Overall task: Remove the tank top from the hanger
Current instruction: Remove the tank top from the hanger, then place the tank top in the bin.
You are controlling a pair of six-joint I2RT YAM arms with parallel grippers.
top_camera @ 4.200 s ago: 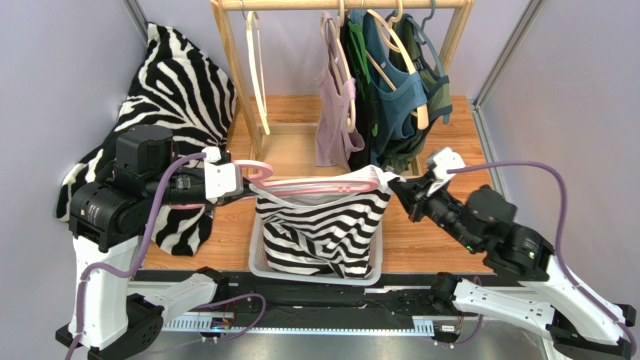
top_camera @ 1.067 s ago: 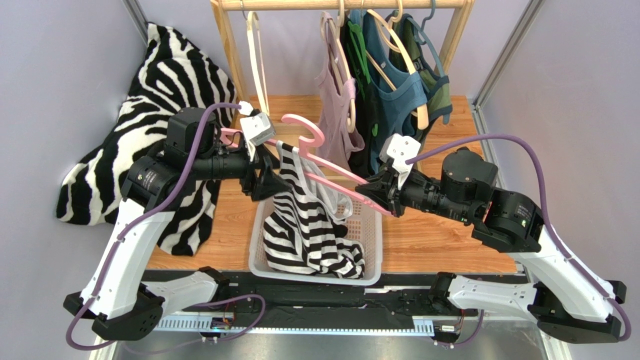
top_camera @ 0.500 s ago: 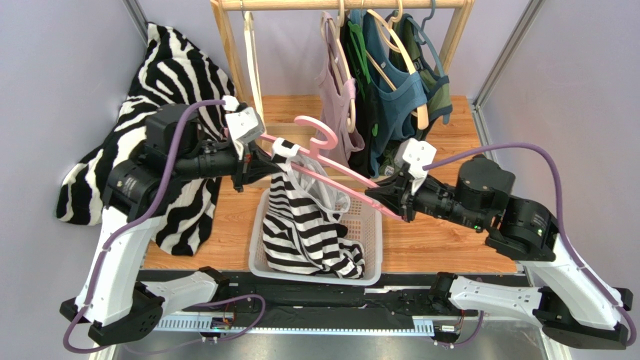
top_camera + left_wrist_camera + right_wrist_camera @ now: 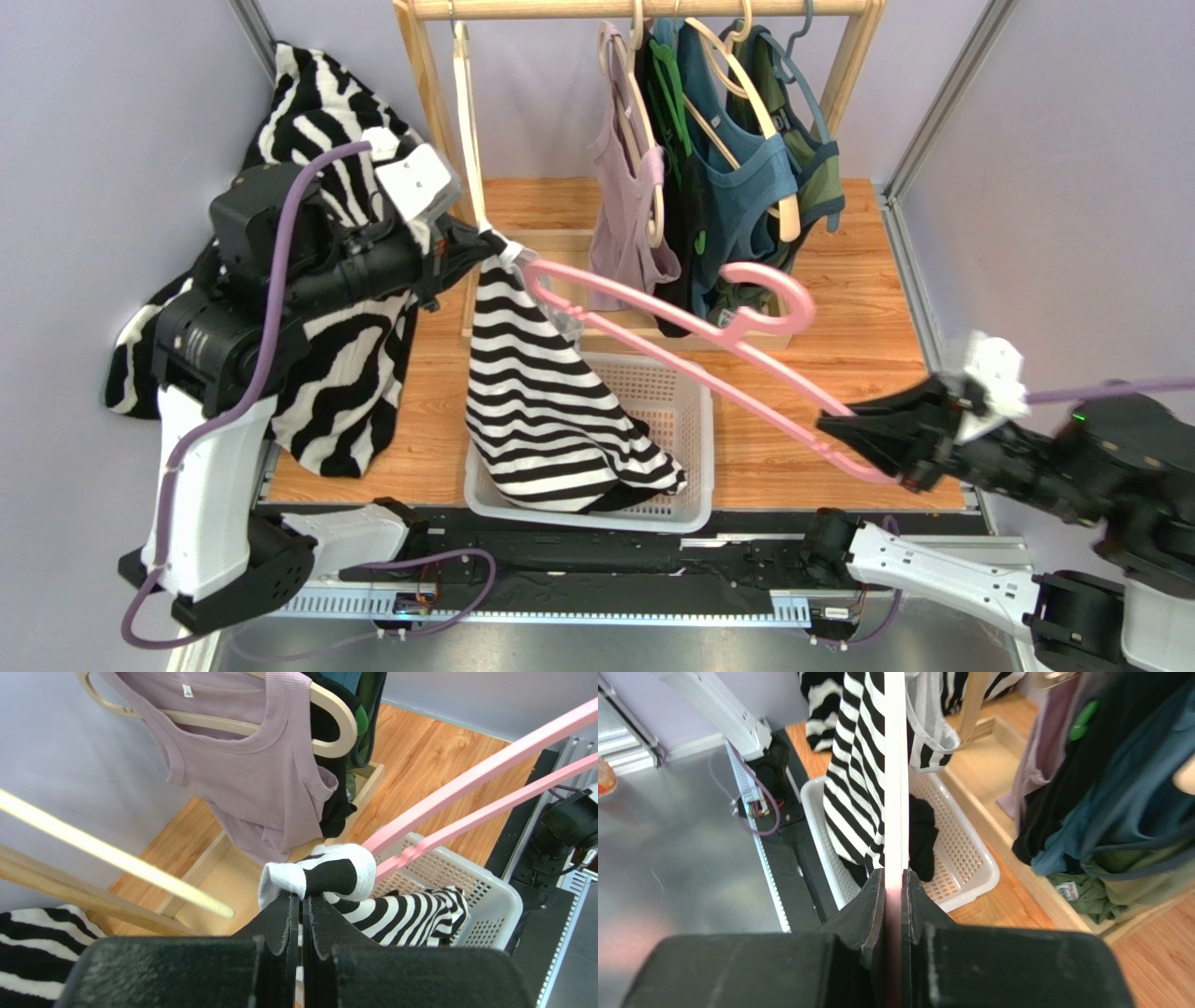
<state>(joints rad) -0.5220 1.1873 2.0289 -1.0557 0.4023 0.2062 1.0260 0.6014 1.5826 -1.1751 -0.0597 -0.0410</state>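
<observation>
My left gripper is shut on the shoulder strap of the black-and-white striped tank top, which hangs from it down into the white basket. In the left wrist view the strap bunches just above my closed gripper. My right gripper is shut on one end of the pink hanger, which slants from the tank top's strap down to the right. In the right wrist view the hanger runs straight out from my gripper. The hanger's far end still sits at the strap.
A wooden clothes rack at the back holds a lilac top, teal and green tops and bare hangers. A zebra-print cloth lies at the left. Purple walls close both sides.
My right gripper has pulled the pink hanger far down and right. My left gripper has lifted the strap up and back toward the rack. The tank top slid off most of the hanger and now hangs straight.
</observation>
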